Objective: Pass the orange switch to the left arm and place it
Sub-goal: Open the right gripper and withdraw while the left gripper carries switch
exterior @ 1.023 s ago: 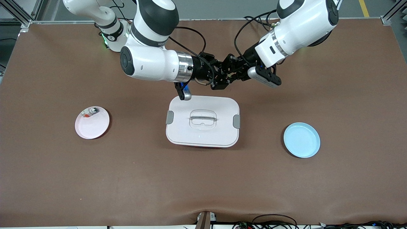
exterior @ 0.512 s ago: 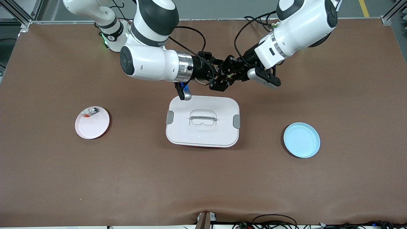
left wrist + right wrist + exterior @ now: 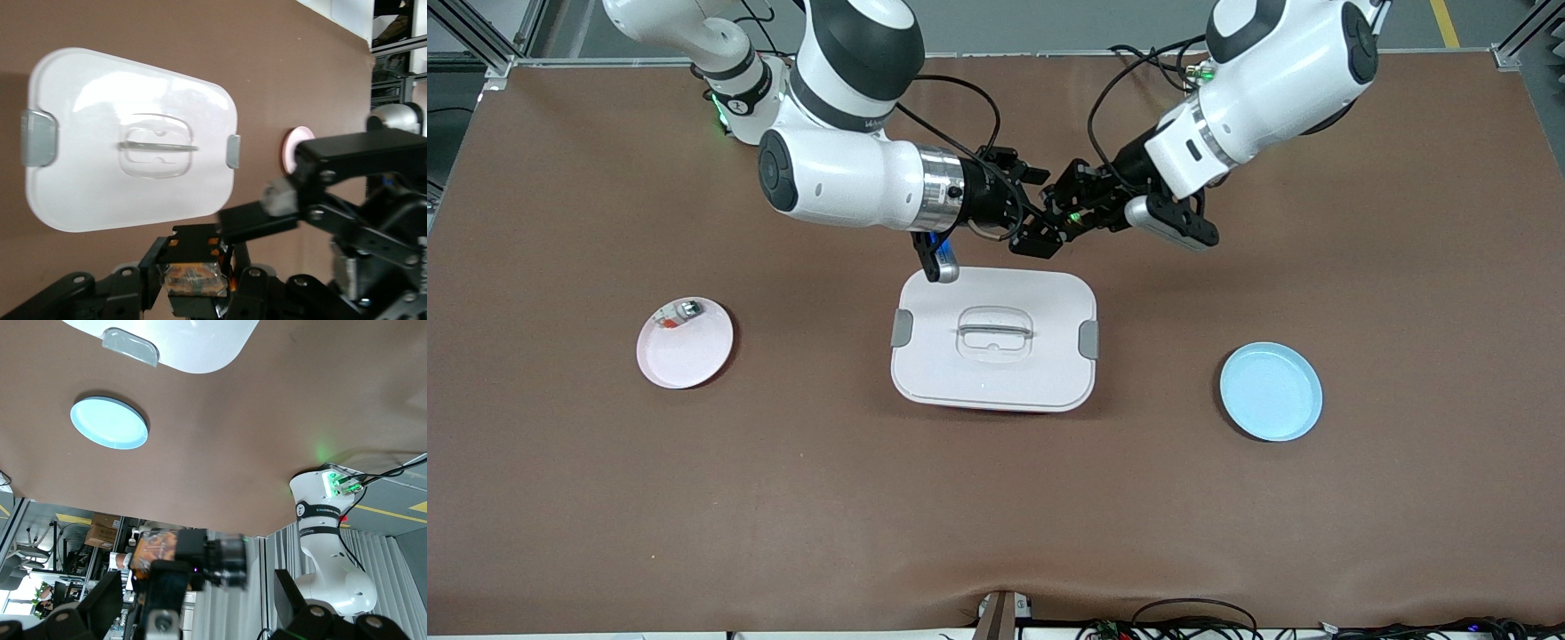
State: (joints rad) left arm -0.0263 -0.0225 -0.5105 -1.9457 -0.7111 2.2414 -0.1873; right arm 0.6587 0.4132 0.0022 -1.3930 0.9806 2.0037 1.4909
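The orange switch (image 3: 193,277), a tiny black piece with orange markings, is pinched in my left gripper (image 3: 1062,217), which is shut on it. It also shows in the right wrist view (image 3: 155,550). My right gripper (image 3: 1034,207) is open, its jaws spread wide on either side of the left gripper's tip without touching the switch. Both grippers meet in the air over the brown table, just off the edge of the box (image 3: 993,338) that faces the robots' bases. The white box with grey latches also shows in the left wrist view (image 3: 127,140).
A pink plate (image 3: 685,348) holding a small silvery piece (image 3: 682,310) lies toward the right arm's end. A blue plate (image 3: 1270,391) lies toward the left arm's end and shows in the right wrist view (image 3: 109,422).
The left gripper has drawn back slightly toward its own arm's end, and the right arm has shifted a little toward its own end. The box and plates have not moved.
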